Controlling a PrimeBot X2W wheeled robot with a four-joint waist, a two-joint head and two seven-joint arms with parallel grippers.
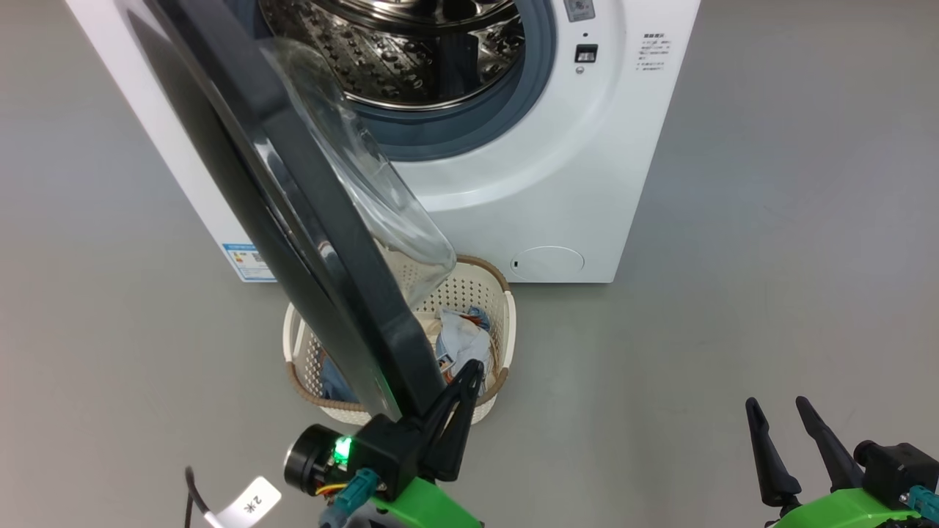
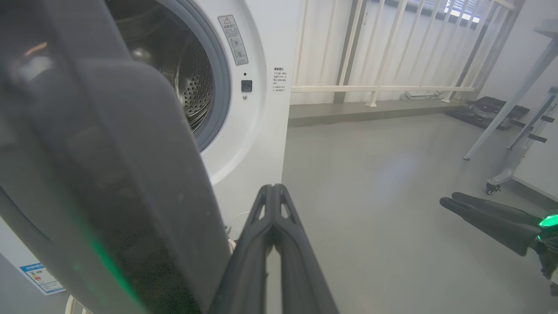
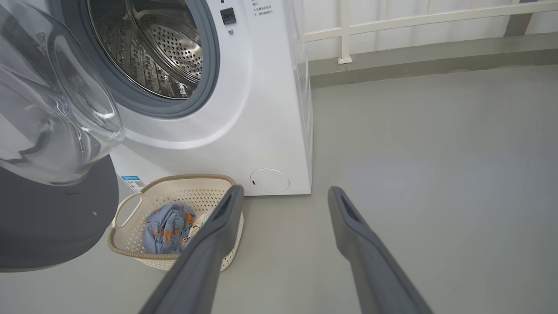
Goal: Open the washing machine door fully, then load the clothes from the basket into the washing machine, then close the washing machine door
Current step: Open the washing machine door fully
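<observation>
The washing machine stands with its steel drum exposed. The washing machine door is swung out toward me, black rim edge-on, its glass bowl hanging over the basket. The cream basket sits on the floor before the machine and holds the clothes, blue with orange print, plus a pale piece. My left gripper is shut and empty, its fingers lying right beside the door's free edge; whether they touch it I cannot tell. My right gripper stands open, low at the right, apart from everything.
Grey floor stretches wide to the right of the machine. A white railing runs behind. A wheeled white frame and a dark case stand at the far right. A white tag hangs by my left wrist.
</observation>
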